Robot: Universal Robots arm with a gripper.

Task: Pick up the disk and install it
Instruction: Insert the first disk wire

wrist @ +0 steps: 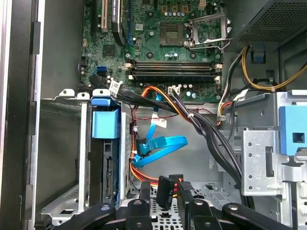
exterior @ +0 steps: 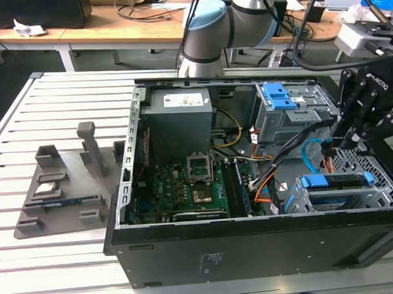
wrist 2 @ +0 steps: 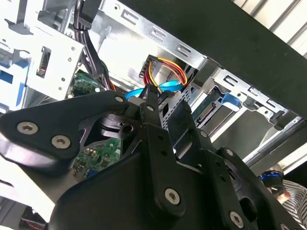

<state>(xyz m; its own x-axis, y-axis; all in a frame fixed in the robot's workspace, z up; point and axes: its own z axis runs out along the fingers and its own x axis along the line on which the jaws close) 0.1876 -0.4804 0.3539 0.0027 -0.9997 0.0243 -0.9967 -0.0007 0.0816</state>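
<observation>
Nearest to me is the black wall of the open computer case, lying on its side on a slatted white table. Just behind that wall, towards the exterior view's right, the disk sits in the lower grey drive cage, its blue carrier showing at the cage mouth; in the first wrist view the disk stands edge-on inside the cage. The gripper hangs just above and behind that cage, apart from the disk, over a tangle of orange and blue cables. A black connector on coloured wires lies right at the gripper, and I cannot tell whether it is clamped on it or loose. Further in lies the green motherboard, then the upper cage with its blue latch and the grey power supply. Off to the exterior view's left a grey fixture rests on the table.
</observation>
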